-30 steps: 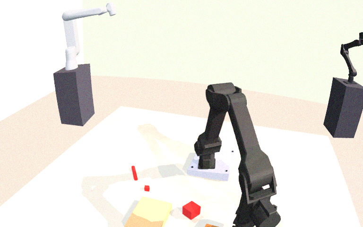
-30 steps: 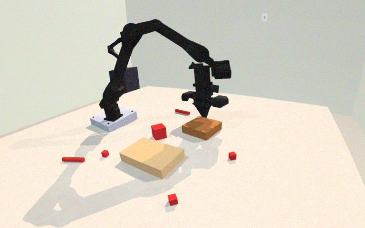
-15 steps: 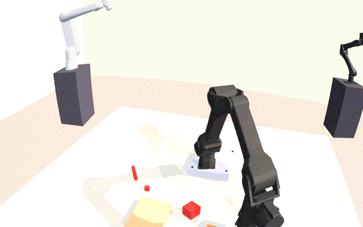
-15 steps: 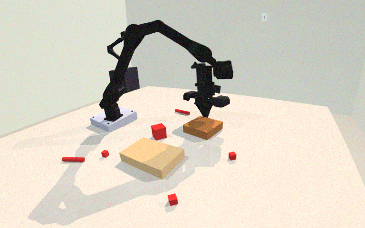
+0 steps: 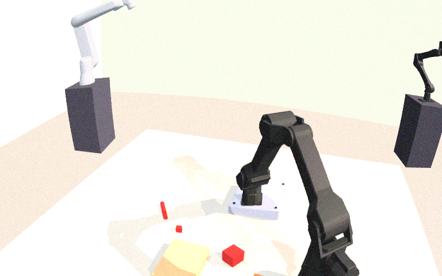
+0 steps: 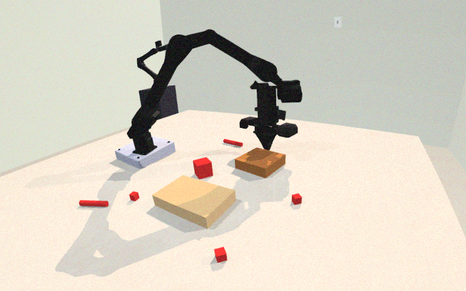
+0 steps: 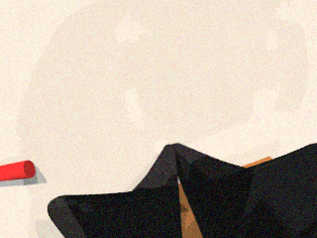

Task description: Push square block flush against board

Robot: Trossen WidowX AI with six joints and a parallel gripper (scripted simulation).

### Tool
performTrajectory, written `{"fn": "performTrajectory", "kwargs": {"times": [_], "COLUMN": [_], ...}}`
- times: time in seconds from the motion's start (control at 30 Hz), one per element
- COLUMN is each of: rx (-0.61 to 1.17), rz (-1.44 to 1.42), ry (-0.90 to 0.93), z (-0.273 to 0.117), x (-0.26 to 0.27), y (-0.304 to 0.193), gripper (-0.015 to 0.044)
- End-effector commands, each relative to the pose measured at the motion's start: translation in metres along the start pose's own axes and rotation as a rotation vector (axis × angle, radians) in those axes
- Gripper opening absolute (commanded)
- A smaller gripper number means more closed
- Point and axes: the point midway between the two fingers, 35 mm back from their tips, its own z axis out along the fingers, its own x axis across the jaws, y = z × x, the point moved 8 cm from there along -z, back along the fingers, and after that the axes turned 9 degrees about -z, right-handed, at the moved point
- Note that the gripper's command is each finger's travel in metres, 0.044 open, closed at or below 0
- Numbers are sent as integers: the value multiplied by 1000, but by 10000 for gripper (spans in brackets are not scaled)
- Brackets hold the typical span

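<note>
The square block is orange-brown and lies flat at the centre right in the exterior view; only a sliver of it shows at the bottom of the top view. The board is pale yellow wood and lies flat nearer the exterior camera. A wide gap parts block and board. My gripper is shut and empty, pointing down at the block's far edge in the exterior view. Whether the fingertips touch the block cannot be told. The gripper is out of frame in the top view.
A larger red cube stands near the board, on the arm base's side. Small red cubes lie around. One red rod lies left of the board; another red rod lies behind the block.
</note>
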Motion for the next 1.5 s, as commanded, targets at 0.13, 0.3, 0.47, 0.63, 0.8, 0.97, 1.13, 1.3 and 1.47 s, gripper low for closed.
{"fn": "performTrajectory", "kwargs": {"times": [0.13,0.3,0.47,0.63,0.8,0.97,1.13,1.3,1.47], "rx": [-7,-4,-7,-7,-6,-6,-6,-6,-5], "rz": [1,0,1,-14,-48,-48,-48,-48,-48], "ry": [1,0,1,1,1,1,1,1,1], "z": [0,-27,-55,-55,-55,-3,0,0,0], "x": [-2,-2,-1,0,5,4,4,4,4], "y": [15,11,10,5,-5,-5,-5,-7,-12], "gripper": [0,0,0,0,0,0,0,0,0]}}
